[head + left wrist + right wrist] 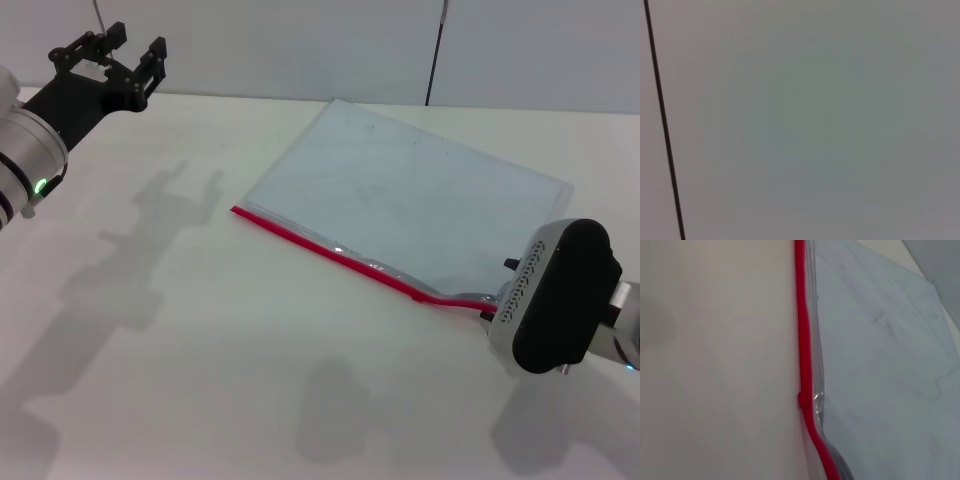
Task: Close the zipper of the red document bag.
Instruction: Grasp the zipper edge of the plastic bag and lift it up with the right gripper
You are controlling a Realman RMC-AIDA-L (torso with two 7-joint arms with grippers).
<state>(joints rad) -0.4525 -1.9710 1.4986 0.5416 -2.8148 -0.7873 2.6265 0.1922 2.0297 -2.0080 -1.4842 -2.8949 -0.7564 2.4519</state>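
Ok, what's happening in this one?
The robot is working on a translucent document bag lying flat on a white table. The right pincer sits at the right end of the zipper, where the red strip kinks upward. The left pincer is raised off to the far left, open, touching nothing.

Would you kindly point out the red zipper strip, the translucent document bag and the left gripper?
bright red zipper strip (330,252): head view, mid-length of strip.
translucent pale blue-grey plastic document bag (400,190): head view, middle of flat panel.
left gripper (122,52): head view, between raised jaws.
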